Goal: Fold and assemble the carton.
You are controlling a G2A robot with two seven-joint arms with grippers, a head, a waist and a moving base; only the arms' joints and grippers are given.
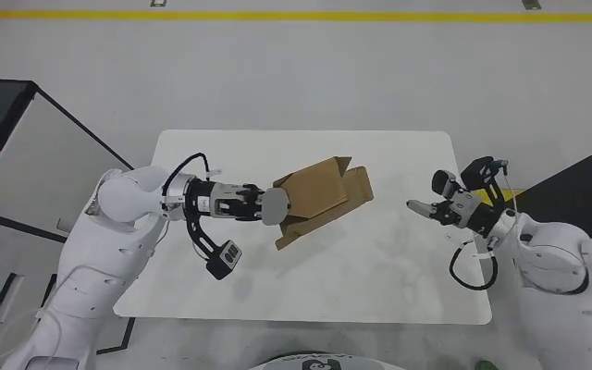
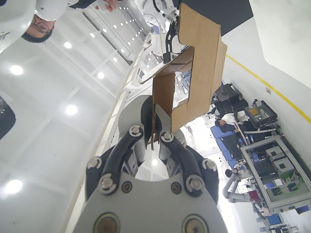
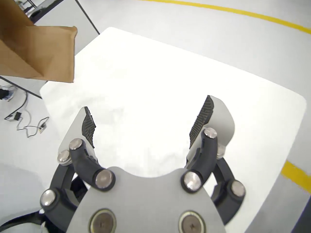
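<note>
A brown cardboard carton (image 1: 319, 197), partly unfolded with loose flaps, is held above the middle of the white table (image 1: 388, 277). My left gripper (image 1: 275, 205) is shut on the edge of one carton panel (image 2: 162, 90), the thin cardboard pinched between its fingers (image 2: 160, 115). The carton's flaps stick out away from that gripper. My right gripper (image 1: 413, 207) hangs over the table's right side, open with nothing between its ribbed pads (image 3: 201, 120). A corner of the carton (image 3: 41, 52) shows off to one side in the right wrist view.
A black frame with a grey panel (image 1: 37, 139) stands off the table's left side. A yellow floor line (image 1: 296, 15) runs along the back. Bare table surface lies between the carton and my right gripper.
</note>
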